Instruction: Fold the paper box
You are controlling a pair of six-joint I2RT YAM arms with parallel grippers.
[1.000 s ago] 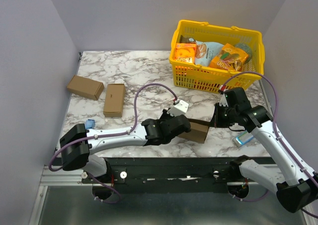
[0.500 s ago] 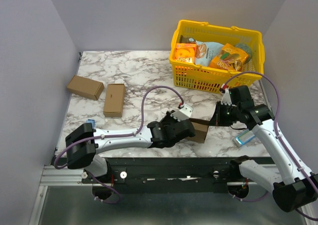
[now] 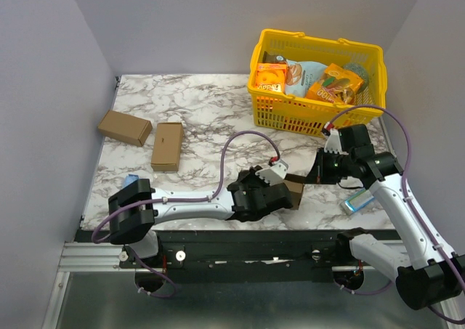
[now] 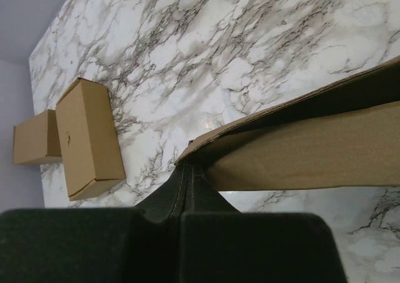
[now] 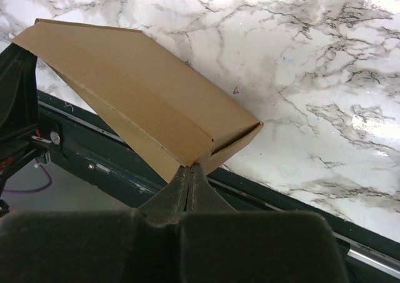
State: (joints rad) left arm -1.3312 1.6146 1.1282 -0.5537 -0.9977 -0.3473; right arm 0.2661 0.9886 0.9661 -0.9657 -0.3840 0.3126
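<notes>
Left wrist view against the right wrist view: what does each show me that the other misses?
Only the left wrist view shows the nearer small box and the farther small box, lying on the marble off to its left. Only the right wrist view shows the dark frame rail beyond the table's edge, and the paper box as a whole panel with its end. Both show the marble table and fingers shut on an edge of the paper box: the left fingers in one, the right fingers in the other.
</notes>
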